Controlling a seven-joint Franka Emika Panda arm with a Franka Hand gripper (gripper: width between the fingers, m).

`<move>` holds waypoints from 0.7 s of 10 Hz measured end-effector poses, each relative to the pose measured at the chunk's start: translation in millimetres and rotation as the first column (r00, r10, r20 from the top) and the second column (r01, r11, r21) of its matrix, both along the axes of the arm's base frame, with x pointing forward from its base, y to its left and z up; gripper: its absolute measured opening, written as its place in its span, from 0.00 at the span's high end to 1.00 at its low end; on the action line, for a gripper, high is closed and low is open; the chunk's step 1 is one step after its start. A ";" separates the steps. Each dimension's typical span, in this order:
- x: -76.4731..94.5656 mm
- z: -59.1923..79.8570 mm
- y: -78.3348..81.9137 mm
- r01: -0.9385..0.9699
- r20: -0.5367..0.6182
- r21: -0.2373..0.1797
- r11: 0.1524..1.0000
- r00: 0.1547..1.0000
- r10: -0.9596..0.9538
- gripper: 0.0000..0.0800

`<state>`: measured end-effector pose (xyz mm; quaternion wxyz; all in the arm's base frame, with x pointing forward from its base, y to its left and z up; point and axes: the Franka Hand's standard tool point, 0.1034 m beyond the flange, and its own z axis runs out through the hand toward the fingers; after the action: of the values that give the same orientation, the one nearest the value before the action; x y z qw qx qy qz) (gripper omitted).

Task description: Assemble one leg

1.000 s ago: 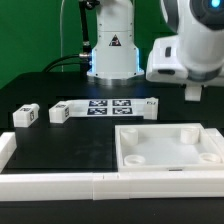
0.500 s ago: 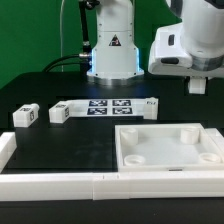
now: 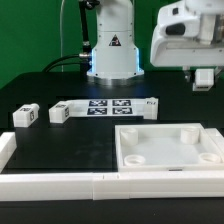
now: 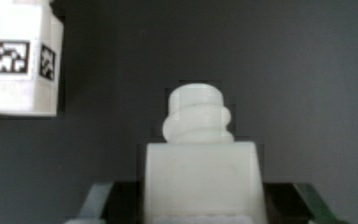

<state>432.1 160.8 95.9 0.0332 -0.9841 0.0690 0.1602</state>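
In the wrist view my gripper (image 4: 201,203) is shut on a white leg (image 4: 202,160). The leg's rounded screw end points away from the fingers. In the exterior view the gripper (image 3: 203,78) hangs high at the exterior view's right, above and behind the white square tabletop (image 3: 170,160). The held leg shows plainly there. Two more legs (image 3: 25,116) (image 3: 60,112) lie on the black table at the exterior view's left. Another tagged white block (image 4: 25,65) shows in the wrist view, apart from the held leg.
The marker board (image 3: 110,107) lies between the loose legs and the gripper. A white rail (image 3: 60,186) runs along the front edge, with a short piece (image 3: 5,148) at the exterior view's left. The robot base (image 3: 112,50) stands at the back.
The gripper has risen and shifted toward the exterior view's right, staying shut. The legs on the table and the tabletop have not moved.
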 end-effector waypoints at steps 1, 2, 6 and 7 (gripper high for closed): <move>1.9 -1.1 2.9 0.004 0.120 -0.002 1.000 0.993 -0.003 0.64; -0.3 -1.5 5.8 0.013 0.219 -0.001 1.000 0.976 -0.012 0.64; 27.4 -2.1 19.3 -0.029 0.533 0.044 0.999 0.846 0.001 0.64; 33.7 -5.2 14.3 -0.071 0.525 0.025 0.997 0.850 0.048 0.64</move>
<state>465.9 175.1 90.7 0.0671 -0.9913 0.0234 -0.1111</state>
